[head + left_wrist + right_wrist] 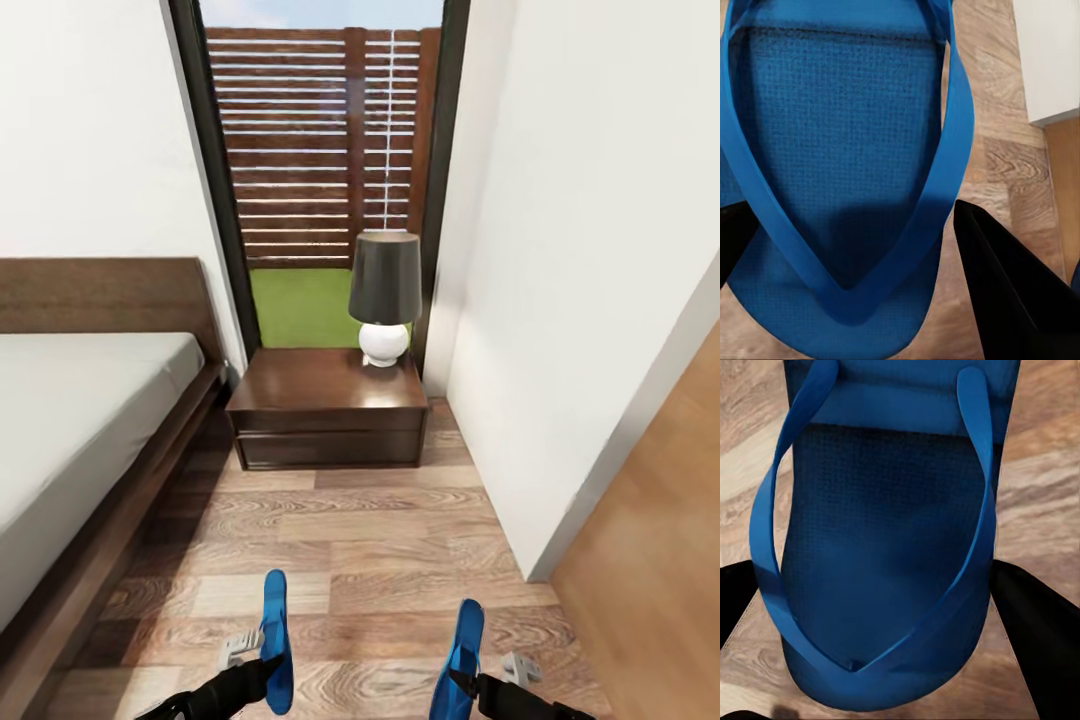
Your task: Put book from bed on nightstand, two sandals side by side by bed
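Note:
Two bright blue sandals are held on edge above the wood floor, near the bottom of the head view. My left gripper is shut on the left sandal beside the bed. My right gripper is shut on the right sandal. In the left wrist view the sandal lies between dark fingers, and in the right wrist view the other sandal lies between dark fingers. The dark brown nightstand stands ahead, by the bed's headboard. The book is out of view.
A lamp with a dark shade and white base stands on the nightstand's right rear corner. Behind it is a tall dark-framed window. A white wall and a wooden panel close the right side. Plank floor lies between.

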